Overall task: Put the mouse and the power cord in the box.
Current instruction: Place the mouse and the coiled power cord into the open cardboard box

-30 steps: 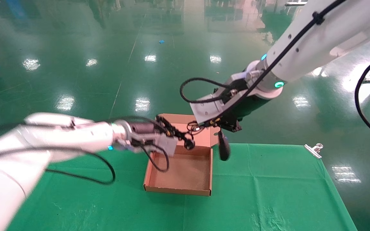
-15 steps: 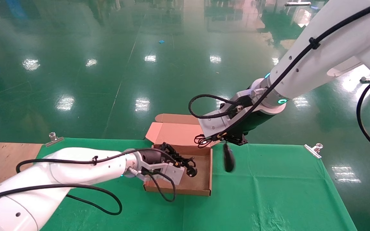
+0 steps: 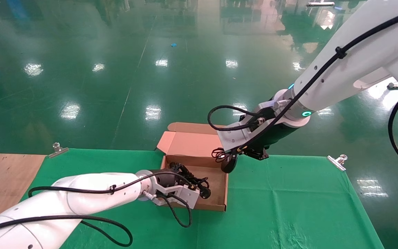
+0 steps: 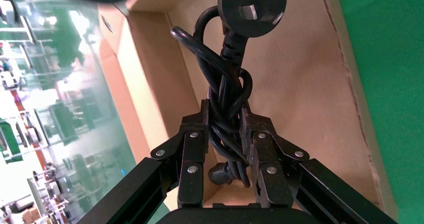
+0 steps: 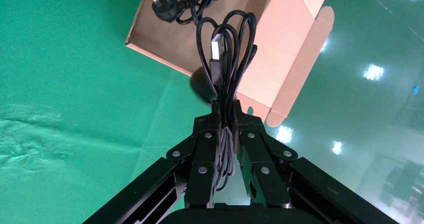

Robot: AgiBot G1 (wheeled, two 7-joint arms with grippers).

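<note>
- Lowering the power cord into the box is the step I judge to be in hand: my left claw is pinched on the bundled cable, and the round plug hangs inside the tray, close above the cardboard floor.
- The box sits open on the green-covered bench, lid tipped back on the far side.
- My right claw hangs at the box's far right corner, pressed together on the mouse's gathered thin cable, with the USB end showing among the loops.
- The mouse dangles below that claw by its lead, right at the box's right wall; I cannot tell whether it is over the tray or just outside it.
- Next, as I see it: spread the left claw so the cord drops flat, draw that arm clear without snagging the loops, then bring the right arm inward over the tray before letting go.
- The risk I see is the mouse swinging against the wall or landing on the rim.
</note>
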